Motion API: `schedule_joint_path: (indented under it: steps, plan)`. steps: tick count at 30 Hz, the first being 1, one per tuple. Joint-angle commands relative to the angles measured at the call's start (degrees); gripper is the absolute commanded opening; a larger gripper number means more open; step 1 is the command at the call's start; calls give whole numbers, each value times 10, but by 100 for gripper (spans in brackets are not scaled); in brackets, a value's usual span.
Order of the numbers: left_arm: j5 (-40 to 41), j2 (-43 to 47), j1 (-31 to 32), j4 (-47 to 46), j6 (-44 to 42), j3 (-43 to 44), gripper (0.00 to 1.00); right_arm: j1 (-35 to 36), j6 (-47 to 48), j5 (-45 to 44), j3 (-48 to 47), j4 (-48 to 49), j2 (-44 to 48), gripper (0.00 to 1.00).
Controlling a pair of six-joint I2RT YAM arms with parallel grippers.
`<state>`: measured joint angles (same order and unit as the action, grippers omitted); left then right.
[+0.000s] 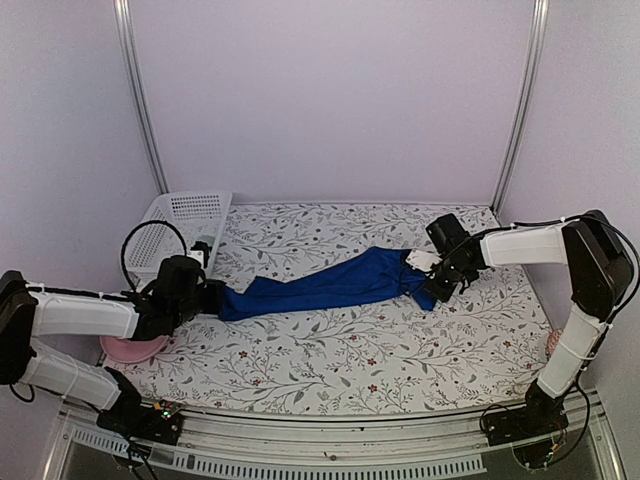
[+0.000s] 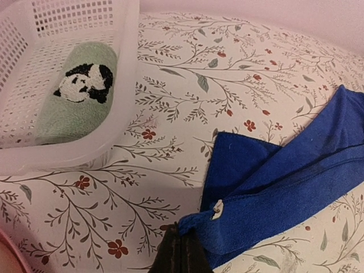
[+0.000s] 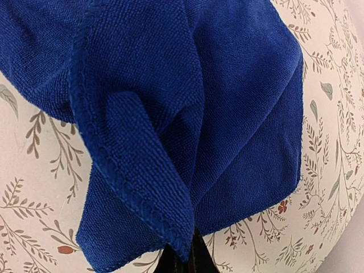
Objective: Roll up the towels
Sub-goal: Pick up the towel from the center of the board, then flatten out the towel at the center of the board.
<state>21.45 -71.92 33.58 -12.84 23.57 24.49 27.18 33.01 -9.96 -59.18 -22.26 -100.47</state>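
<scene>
Now the blue towel [image 1: 330,283] is pinched at both ends

It lies stretched in a crumpled band across the flowered desk [image 1: 330,370], between the two arms. The left gripper [image 2: 181,256] is clenched on the corner nearest the basket [image 2: 126,74]. The right gripper [image 3: 190,259] is clenched on a folded corner at the far end. The sage-green towel [image 2: 77,94] lies rolled inside the white basket, apart from the blue one.

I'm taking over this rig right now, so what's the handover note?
Left gripper: shut on the blue towel's left end.
Right gripper: shut on its right end.
Blue towel: stretched long across the table between them, unrolled.
Green towel: rolled, in the white basket.
Done: green towel. Left: roll the blue towel.
</scene>
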Motion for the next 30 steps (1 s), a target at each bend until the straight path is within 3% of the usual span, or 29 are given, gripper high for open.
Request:
schedule_joint_path:
  steps: [1,8,15,22,26,30]
  plan:
    - [-8,-4,1,-11,-8,14,0,-2,2,0,4,-2,15,3]
    - [-81,42,5,-58,-71,6,0,-29,17,9,-22,-41,88,2]
    - [-157,141,30,-43,-130,27,0,-86,53,-4,-78,-98,185,2]
    - [-204,164,67,-44,-154,58,0,-103,80,-12,-141,-182,282,2]
    - [-176,199,80,-4,-165,91,0,-106,85,-33,-158,-205,336,2]
    - [-92,269,83,27,-166,121,0,-106,81,-45,-188,-228,377,2]
